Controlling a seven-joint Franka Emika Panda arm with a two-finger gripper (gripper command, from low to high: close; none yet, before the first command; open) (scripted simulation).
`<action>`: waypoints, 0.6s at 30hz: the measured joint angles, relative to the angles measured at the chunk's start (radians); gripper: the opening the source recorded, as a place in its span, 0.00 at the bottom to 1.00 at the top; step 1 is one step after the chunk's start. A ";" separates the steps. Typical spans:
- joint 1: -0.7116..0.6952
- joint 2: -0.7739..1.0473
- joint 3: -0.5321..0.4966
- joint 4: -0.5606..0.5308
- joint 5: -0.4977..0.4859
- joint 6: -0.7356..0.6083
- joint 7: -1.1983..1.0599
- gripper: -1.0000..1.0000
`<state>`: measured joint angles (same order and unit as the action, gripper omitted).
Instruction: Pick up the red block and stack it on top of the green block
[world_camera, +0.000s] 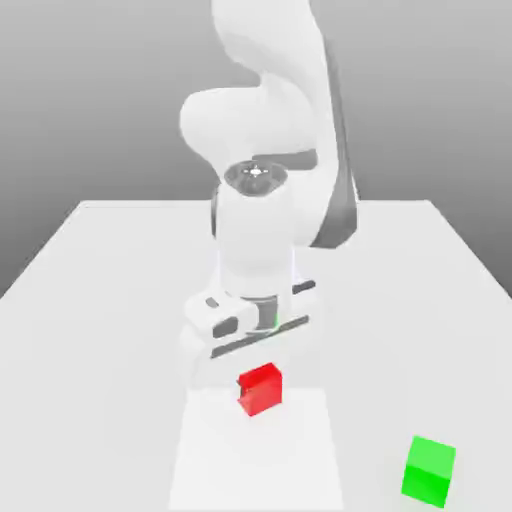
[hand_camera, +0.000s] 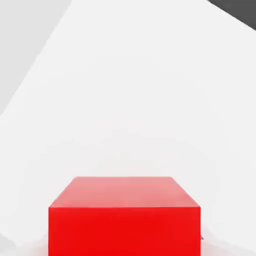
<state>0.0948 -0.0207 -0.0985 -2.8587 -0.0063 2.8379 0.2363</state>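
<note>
The red block (world_camera: 260, 389) is a small glossy cube directly under my hand, near the table's front in the exterior view. My gripper (world_camera: 258, 374) points straight down over it and is shut on the red block. In the hand view the red block (hand_camera: 125, 220) looms very close, its top face and one side showing. The green block (world_camera: 429, 471) stands by itself on the table toward the exterior view's right, nearer the front edge and well apart from the red one.
The white table (world_camera: 100, 300) stretches wide around both cubes. My white arm (world_camera: 265, 150) rises behind the hand in the middle of the exterior view. A grey backdrop lies beyond the table's far edge.
</note>
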 joint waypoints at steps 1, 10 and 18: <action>0.006 -0.008 0.007 0.016 -0.008 -0.024 -0.005 0.00; 0.198 0.119 0.110 0.320 -0.021 -0.202 -0.168 0.00; 0.259 0.332 0.165 0.465 -0.041 -0.136 -0.231 1.00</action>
<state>0.3536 0.3110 0.0661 -2.3933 -0.0470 2.7019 0.0052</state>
